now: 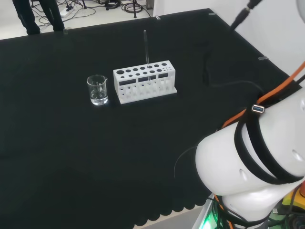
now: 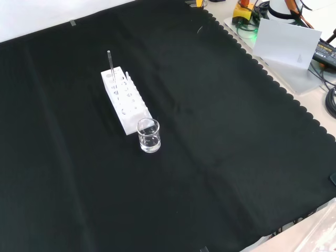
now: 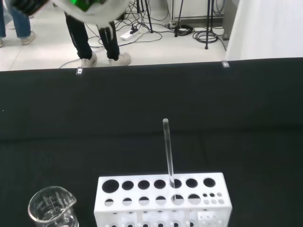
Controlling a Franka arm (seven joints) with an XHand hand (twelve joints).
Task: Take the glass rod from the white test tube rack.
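Bright even light, soft shadows, sharp

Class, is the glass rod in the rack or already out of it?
In. The glass rod stands nearly upright in a hole of the white test tube rack, untouched.

The black cloth (image 1: 95,157) covers the bench; on it stand a white rack (image 1: 144,81) and, just beside, a glass beaker (image 1: 97,89).

One glass rod (image 1: 146,47), one white rack (image 1: 144,81), one glass beaker (image 1: 97,89).
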